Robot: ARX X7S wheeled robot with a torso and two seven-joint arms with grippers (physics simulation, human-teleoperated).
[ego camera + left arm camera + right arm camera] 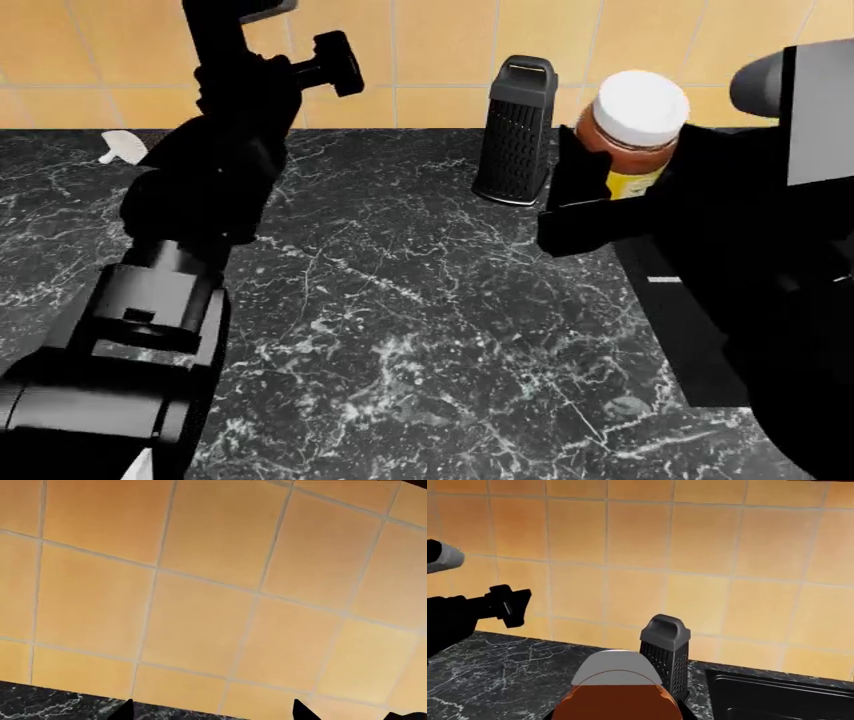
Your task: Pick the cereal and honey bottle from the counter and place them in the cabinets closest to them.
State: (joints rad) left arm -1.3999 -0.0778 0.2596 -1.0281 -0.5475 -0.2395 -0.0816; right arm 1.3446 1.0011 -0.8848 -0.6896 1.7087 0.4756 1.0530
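Head view: the right tool is clamped on the honey bottle, which is lifted off the counter just beside the black grater. The bottle stands upright, its white cap uppermost. The grater rests on the counter against the orange tiled wall. Right wrist view shows the bottle close under the camera, with the grater behind it and a dark sink beside the grater. The left tool is raised near the wall, well apart from the grater; its fingertips sit spread with nothing between them. The cereal box is not seen in any view.
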